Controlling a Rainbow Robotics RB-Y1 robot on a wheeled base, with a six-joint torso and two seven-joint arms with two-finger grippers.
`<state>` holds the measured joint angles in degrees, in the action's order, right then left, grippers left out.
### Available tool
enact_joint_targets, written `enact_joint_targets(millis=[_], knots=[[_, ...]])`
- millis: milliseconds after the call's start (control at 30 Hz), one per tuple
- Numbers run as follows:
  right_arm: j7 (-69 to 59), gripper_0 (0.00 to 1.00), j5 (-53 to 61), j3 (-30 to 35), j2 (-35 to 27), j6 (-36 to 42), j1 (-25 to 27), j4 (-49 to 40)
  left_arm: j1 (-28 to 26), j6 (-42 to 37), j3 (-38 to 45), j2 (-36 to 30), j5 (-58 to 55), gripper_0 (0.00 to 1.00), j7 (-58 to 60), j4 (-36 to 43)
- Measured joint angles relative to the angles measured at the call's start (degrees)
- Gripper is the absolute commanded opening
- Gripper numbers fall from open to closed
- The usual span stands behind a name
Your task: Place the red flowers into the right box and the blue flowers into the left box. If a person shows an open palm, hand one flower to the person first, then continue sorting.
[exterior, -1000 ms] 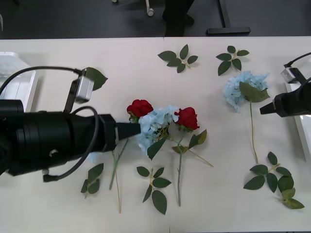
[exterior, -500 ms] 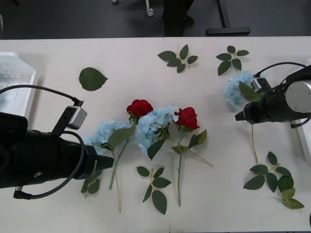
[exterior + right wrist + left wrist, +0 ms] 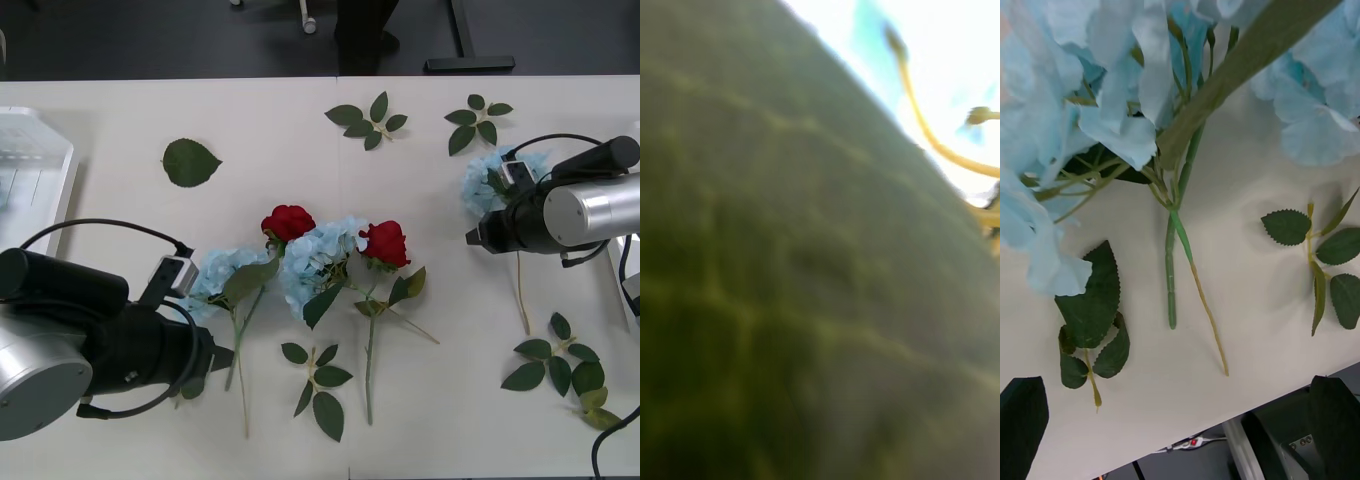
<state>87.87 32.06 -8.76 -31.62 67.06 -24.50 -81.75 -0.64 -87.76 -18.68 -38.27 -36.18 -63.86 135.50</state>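
Note:
Two red flowers (image 3: 288,221) (image 3: 385,243) lie mid-table on either side of a blue flower (image 3: 318,257). Another blue flower (image 3: 213,272) lies just left of them, and a third (image 3: 487,183) at the right. My left gripper (image 3: 224,354) hovers beside the leftmost blue flower's stem. In the left wrist view that gripper (image 3: 1180,446) is open, with nothing between its black fingers (image 3: 1022,420), and the blue head (image 3: 1090,82) and green stems (image 3: 1172,277) are close ahead. My right gripper (image 3: 473,237) sits just below the right blue flower, with a green leaf (image 3: 790,285) pressed against its camera.
The left box (image 3: 52,175) stands at the table's left edge. Loose leaf sprigs (image 3: 366,120) (image 3: 476,118) (image 3: 316,385) (image 3: 558,363) and a single leaf (image 3: 189,161) are scattered around. A long stem (image 3: 521,285) runs down from the right blue flower. The table's front edge is near my left arm.
My left arm has drawn back toward the lower left, uncovering the leftmost blue flower. My right arm has swung left, up against the right blue flower.

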Motion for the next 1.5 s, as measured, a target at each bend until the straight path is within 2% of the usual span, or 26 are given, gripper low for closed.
enact_joint_targets(millis=[100,167,233,267,300,333,667,900,967,1000,1033,1067,1100,1233,1367,1500], knots=[[-0.03,0.86,-0.69,0.01,0.39,-0.22,0.00,0.59,0.42,0.06,-2.48,1.41,2.97,1.00,0.09,-1.29],[-0.11,0.65,-1.27,0.01,0.51,-0.43,0.00,0.76,1.15,0.07,-4.24,2.65,5.27,1.00,0.19,-2.44],[-0.25,0.36,-1.86,0.01,0.54,-0.47,0.00,0.95,2.27,0.07,-6.20,4.04,8.08,1.00,0.27,-4.08],[-0.26,0.26,-2.09,0.01,0.54,-0.48,0.00,1.02,2.96,0.07,-7.25,4.75,9.49,1.00,0.37,-5.14],[-0.26,0.10,-2.22,0.01,0.54,-0.49,0.00,1.08,3.69,0.08,-8.26,5.42,10.52,1.00,0.56,-6.19],[-0.26,0.00,-2.25,0.01,0.54,-0.53,-0.01,1.12,4.36,0.09,-9.10,5.99,11.28,1.00,0.76,-7.26],[-0.29,0.00,-2.33,0.07,0.54,-0.71,-0.01,1.30,10.36,1.09,-12.57,10.44,13.63,1.00,2.49,-18.57],[-0.29,0.00,0.58,0.14,-0.13,-0.61,-0.02,1.31,12.83,4.84,-14.70,11.24,14.88,1.00,2.49,-24.26],[-0.29,0.00,3.53,0.25,-1.24,-0.10,-0.02,1.24,13.34,5.58,-15.11,11.48,15.45,0.71,2.49,-25.89],[-0.29,0.00,5.31,0.38,-1.91,0.34,-0.02,1.10,13.61,5.84,-15.28,11.59,15.68,0.44,2.49,-26.68],[-0.29,0.00,6.90,0.54,-2.62,0.70,-0.02,0.87,13.82,5.98,-15.41,11.71,15.87,0.31,2.49,-27.32],[-0.29,0.00,8.57,0.73,-3.43,0.96,-0.02,0.55,13.99,6.08,-15.49,11.87,16.00,0.07,2.49,-27.78],[-0.29,0.00,10.40,0.92,-4.31,1.14,-0.02,0.11,14.11,6.10,-15.51,12.02,16.10,0.00,2.49,-28.12],[-0.29,0.00,20.81,1.34,-9.12,1.14,-0.02,-1.80,14.18,6.12,-15.51,12.42,16.47,0.00,2.49,-28.36],[0.44,0.00,38.88,1.38,-15.12,-1.20,-0.02,-2.25,14.19,6.12,-15.51,12.45,16.79,0.00,2.51,-28.39],[8.45,0.00,50.51,1.38,-18.86,-3.02,-0.02,-2.41,14.34,6.13,-15.52,12.47,17.22,0.00,2.54,-28.39]])
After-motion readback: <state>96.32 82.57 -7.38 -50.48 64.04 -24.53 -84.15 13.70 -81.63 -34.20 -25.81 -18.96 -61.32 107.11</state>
